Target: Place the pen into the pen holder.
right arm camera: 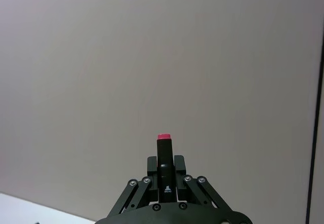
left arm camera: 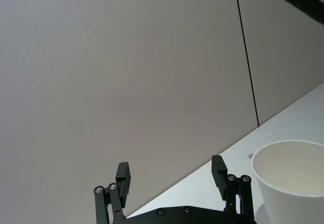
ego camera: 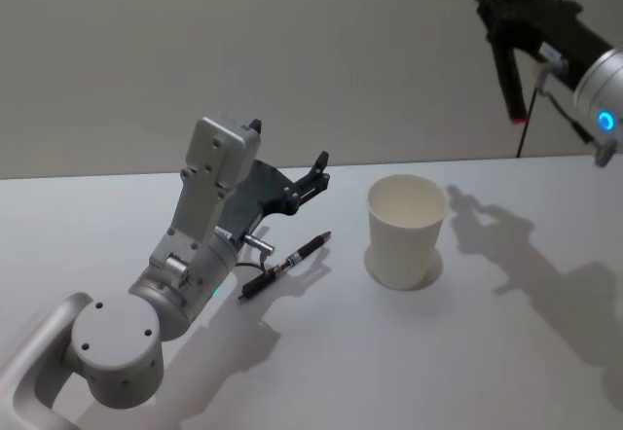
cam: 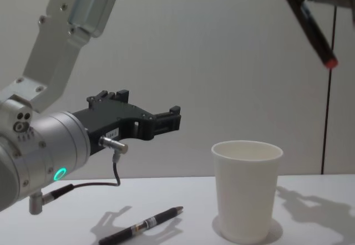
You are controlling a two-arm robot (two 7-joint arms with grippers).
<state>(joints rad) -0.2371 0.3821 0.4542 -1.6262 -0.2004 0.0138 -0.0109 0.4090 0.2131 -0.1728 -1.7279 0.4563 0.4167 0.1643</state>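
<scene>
The white paper cup pen holder (ego camera: 406,231) (cam: 247,189) stands upright and looks empty at the table's middle. High above and to its right, my right gripper (right arm camera: 165,165) (ego camera: 506,7) is shut on a black pen with a red end (ego camera: 513,80) (cam: 317,37), which hangs red end down. A second black pen (ego camera: 287,265) (cam: 141,225) lies flat on the table left of the cup. My left gripper (left arm camera: 171,168) (ego camera: 288,148) hovers open and level well above the table, holding nothing, with the cup (left arm camera: 293,183) beside it.
The white table (ego camera: 487,352) ends at a plain grey wall with a thin dark vertical seam (left arm camera: 245,57). The left arm's grey body (ego camera: 185,265) fills the near left of the table.
</scene>
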